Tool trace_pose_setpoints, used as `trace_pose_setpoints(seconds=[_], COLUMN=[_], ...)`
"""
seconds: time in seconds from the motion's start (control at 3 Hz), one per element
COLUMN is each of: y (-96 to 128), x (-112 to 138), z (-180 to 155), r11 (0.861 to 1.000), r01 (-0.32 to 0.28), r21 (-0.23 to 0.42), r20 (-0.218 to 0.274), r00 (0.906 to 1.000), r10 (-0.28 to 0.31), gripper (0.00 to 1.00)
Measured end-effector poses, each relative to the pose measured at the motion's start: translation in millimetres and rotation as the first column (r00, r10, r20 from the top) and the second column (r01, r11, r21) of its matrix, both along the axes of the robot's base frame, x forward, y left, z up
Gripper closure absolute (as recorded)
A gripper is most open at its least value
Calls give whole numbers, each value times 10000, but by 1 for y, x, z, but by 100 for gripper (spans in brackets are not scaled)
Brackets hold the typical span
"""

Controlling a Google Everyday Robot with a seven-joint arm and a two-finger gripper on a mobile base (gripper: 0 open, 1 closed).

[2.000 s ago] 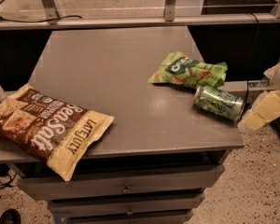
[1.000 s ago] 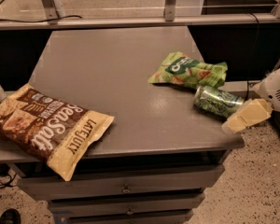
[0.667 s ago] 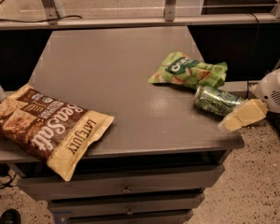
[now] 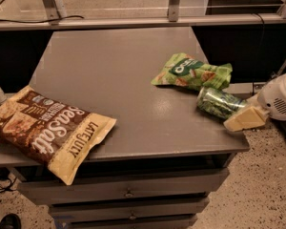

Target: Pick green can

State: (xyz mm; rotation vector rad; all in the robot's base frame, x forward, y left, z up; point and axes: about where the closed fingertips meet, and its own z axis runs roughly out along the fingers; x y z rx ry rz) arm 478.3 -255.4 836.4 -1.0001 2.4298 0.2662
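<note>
— Where is the pincer (image 4: 242, 119) sitting?
— At the frame's right edge, cut off by it; I cannot tell whether it is open or closed.
— And the green can (image 4: 218, 103)?
— Lying sideways near the grey tabletop's (image 4: 109, 70) right edge, above speckled flooring, its long axis running left-right and its right end hiding behind the pincer.

Grey drawer cabinet (image 4: 114, 70) stands on speckled floor (image 4: 267, 185), metal rail (image 4: 133, 22) behind.

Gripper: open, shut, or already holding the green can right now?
Gripper: at the right edge of the table, beside the green can lying on its side; open or shut cannot be told.
</note>
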Motion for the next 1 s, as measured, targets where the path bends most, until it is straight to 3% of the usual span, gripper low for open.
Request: trace_pose_setpoints(seconds=[0.67, 1.0], y=[-4, -2], x=[2, 10], z=[12, 29], r11=[9999, 10000], r01=[45, 74], r21=[-108, 20], r20=[275, 457], r00=[9996, 9989], r10=[-42, -74], gripper=[88, 100])
